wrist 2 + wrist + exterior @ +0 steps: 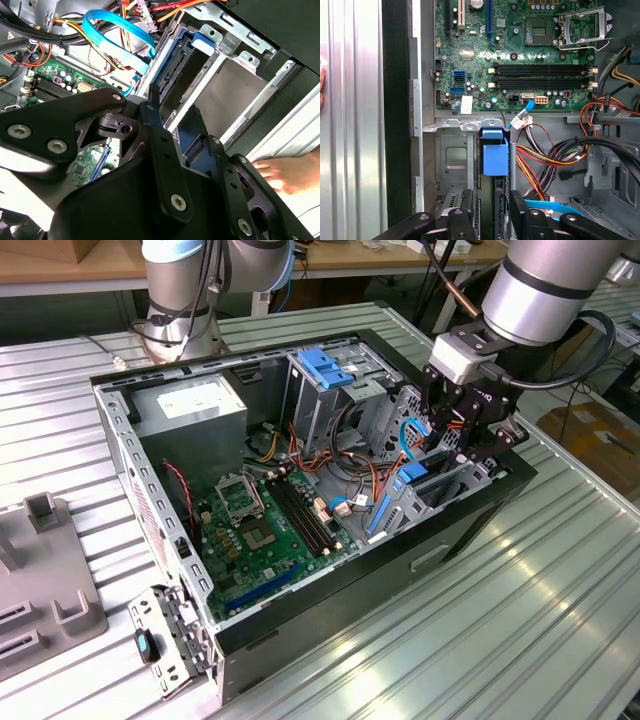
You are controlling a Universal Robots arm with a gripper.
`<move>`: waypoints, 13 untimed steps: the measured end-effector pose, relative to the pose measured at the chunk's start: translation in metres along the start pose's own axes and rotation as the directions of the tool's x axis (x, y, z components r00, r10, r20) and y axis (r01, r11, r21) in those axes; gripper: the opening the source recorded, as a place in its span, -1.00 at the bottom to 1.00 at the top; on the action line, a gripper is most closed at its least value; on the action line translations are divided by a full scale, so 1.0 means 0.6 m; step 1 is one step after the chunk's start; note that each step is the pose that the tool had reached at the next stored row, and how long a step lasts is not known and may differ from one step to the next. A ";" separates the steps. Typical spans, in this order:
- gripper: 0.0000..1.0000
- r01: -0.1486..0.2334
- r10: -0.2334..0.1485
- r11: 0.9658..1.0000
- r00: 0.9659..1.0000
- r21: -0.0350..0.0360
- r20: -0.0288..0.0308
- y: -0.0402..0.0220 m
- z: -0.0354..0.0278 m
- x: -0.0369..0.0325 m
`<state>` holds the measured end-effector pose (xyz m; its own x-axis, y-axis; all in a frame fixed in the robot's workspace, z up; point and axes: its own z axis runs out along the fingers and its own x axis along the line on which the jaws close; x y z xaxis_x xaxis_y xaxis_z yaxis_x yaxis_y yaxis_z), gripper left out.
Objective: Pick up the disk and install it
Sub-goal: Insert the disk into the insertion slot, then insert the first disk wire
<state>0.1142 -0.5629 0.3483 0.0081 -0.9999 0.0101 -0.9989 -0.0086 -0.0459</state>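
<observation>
Black, angular fingers [520,215] of the gripper [490,196] clamp the flat flanks of the disk [495,157]. It stands on edge, its blue plastic frame showing, in the stamped-metal drive bay [451,165] at the case's [150,502] corner on the exterior view's right. Beyond lie bundled cables [555,155] and the green motherboard [485,75].

Green motherboard [520,60], disk [495,152] framed bright blue, black gripper [492,205], ribbed silver table [520,620], pale blue cable [115,25]
</observation>
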 end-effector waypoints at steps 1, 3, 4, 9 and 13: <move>-0.15 0.000 0.000 1.000 1.000 0.000 0.000 0.000 0.000 0.000; -0.15 -0.017 0.017 1.000 1.000 0.000 -0.001 0.000 0.000 0.000; -0.15 -0.018 0.018 1.000 1.000 0.000 -0.001 0.000 0.000 0.000; -0.15 -0.019 0.019 1.000 1.000 0.000 -0.001 0.000 0.000 0.000; -0.15 -0.019 0.019 1.000 1.000 0.000 -0.001 0.000 0.000 0.000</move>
<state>0.1142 -0.5629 0.3483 -0.0107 -0.9999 0.0102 -0.9989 0.0102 -0.0459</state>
